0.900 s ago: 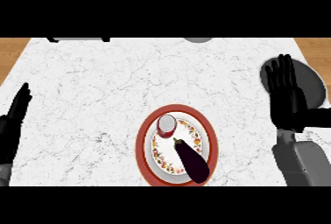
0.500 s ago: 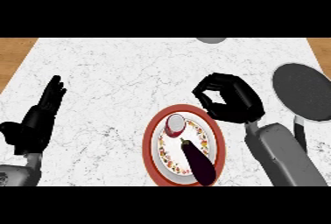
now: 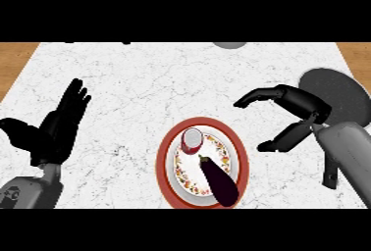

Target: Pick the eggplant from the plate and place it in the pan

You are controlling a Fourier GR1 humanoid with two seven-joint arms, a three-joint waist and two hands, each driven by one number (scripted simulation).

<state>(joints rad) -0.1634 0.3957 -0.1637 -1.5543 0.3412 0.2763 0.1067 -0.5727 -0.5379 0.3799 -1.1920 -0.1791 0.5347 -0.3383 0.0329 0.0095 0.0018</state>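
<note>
Head view observations follow. White marbled counter (image 3: 145, 83) carries a round plate (image 3: 165, 162) with a red rim and a patterned white centre, positioned low and just right of the middle. Eggplant (image 3: 220, 180), dark purple, lies on the plate's lower right part, stem end toward the plate's centre, body running diagonally down to the right, its far end reaching the red rim. A small red-sided cup (image 3: 193, 140) with a white top stands on the plate's upper part, just beside the eggplant's stem end.

Right hand (image 3: 297, 110) hovers to the right of the plate, well open: fingers arch upward and to the left, thumb points down-left toward the plate's right rim, wide gap between them, nothing held. It touches neither plate nor eggplant.

Dark grey pan (image 3: 339, 93) sits at the right edge of the counter, partly behind the right hand and forearm; its handle runs downward along the forearm.

Left hand (image 3: 54, 130) rests at the left side, fingers straight and pointing up, holding nothing.
</note>
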